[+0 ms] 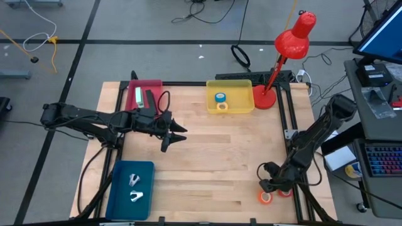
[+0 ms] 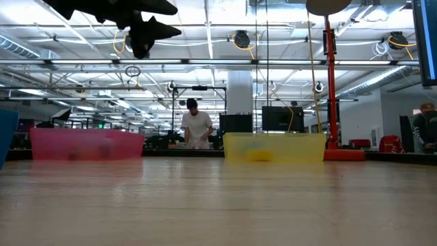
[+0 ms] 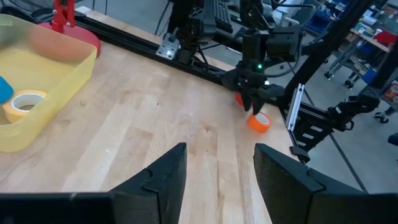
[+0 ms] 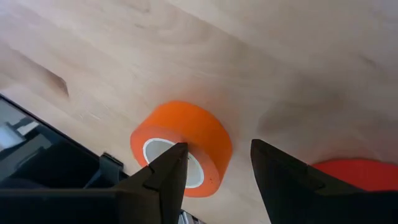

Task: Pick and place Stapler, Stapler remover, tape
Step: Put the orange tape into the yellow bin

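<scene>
The wooden bench (image 1: pixel 207 157) fills the middle of the scene, with 3 trays on it. The blue tray (image 1: pixel 119 194) sits at the near left corner holding 2 small metal pieces, too small to name with certainty. The yellow tray (image 1: pixel 242 94) sits at the far edge with 2 tape rolls already in it, 1 blue (image 1: pixel 220 98) and 1 yellow (image 1: pixel 222 106). The pink tray (image 1: pixel 154 85) is at the far left, holding a green item.

The left end effector (image 1: pixel 179 133) hangs high over the left half of the bench, fingers apart and empty.

The right end effector (image 1: pixel 269 186) is down at the near right corner, directly above the orange tape roll (image 4: pixel 181 148). Its fingers stand partly open and hold nothing. In the right wrist view, 1 finger lies over the roll's hole and the other hangs past its outer wall, so the wall sits between them. The roll lies flat, hole facing up. A red roll (image 4: pixel 357 174) lies just beside it.

The right arm is far nearer. The coming move looks like a short straight drop, then a pinch on that wall.
</scene>
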Tool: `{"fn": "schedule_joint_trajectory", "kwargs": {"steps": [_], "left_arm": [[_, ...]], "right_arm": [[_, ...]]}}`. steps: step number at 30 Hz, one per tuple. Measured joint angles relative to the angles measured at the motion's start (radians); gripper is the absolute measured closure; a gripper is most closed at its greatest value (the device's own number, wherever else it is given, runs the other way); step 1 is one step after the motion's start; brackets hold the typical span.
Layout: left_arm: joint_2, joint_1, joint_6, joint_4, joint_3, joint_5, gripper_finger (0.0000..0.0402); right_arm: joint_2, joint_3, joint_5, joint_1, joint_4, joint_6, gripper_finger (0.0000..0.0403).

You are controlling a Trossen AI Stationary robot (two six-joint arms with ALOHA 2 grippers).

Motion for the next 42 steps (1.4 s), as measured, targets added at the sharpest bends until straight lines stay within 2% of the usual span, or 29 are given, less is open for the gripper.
{"fn": "schedule_joint_trajectory", "kwargs": {"steps": [11, 19, 23, 34, 42], "left_arm": [[0.000, 0.000, -0.002, 0.000, 0.000, -0.026, 0.0215], [0.000, 0.000, -0.002, -0.002, 0.000, -0.042, 0.0215], [0.000, 0.000, 0.001, -0.009, 0.000, -0.042, 0.0215], [0.000, 0.000, -0.002, -0.023, 0.000, -0.042, 0.0215], [0.000, 0.000, -0.007, -0.023, 0.000, -0.042, 0.0215]], "right_arm": [[0.085, 0.002, -0.028, -0.001, 0.002, -0.060, 0.0232], [0.016, -0.002, 0.150, 0.003, -0.001, -0.109, 0.0232], [0.012, -0.004, 0.165, 0.019, -0.005, -0.118, 0.0232], [0.010, -0.004, 0.109, 0.065, -0.015, -0.119, 0.0232], [0.010, -0.003, 0.228, 0.081, -0.007, -0.102, 0.0232]]}}
